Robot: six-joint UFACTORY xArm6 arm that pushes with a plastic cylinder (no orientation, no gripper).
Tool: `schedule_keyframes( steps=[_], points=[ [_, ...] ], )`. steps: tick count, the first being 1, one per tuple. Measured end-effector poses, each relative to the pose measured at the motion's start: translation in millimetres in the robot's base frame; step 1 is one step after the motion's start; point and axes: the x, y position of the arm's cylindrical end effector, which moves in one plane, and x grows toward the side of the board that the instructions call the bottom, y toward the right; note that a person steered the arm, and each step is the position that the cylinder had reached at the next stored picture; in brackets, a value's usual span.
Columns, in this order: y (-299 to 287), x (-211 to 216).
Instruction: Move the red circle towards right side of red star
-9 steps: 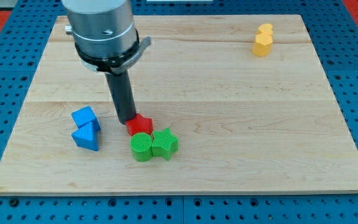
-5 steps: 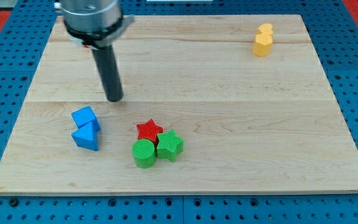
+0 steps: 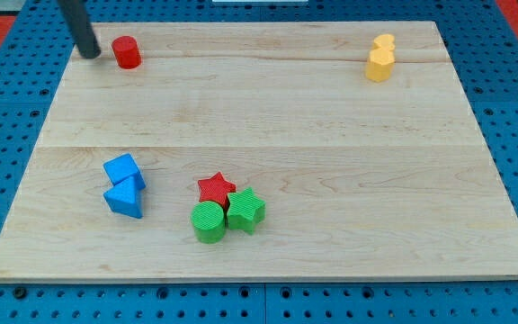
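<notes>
The red circle [image 3: 127, 52] is a short red cylinder near the board's top left corner. My tip [image 3: 89, 53] stands just to its left, with a small gap between them. The red star [image 3: 216, 189] lies low on the board, left of centre, far below and to the right of the red circle. It touches the green circle [image 3: 208, 221] below it and the green star [image 3: 245, 210] at its lower right.
Two blue blocks [image 3: 124, 184] sit together left of the red star. A yellow block [image 3: 380, 58] stands near the top right corner. The wooden board [image 3: 331, 153] lies on a blue pegboard.
My tip left the red star and travelled up and left to the top left corner. The arm's body moved out of view, uncovering the red circle. The red star shifted slightly right.
</notes>
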Motion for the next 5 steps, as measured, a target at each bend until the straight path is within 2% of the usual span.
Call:
schedule_keyframes(
  steps=[1,2,3,4,5],
  points=[
    [43.3,-16.7],
    [42.9,15.6],
    [10.7,16.4],
    [5.8,34.6],
    [29.3,57.3]
  ],
)
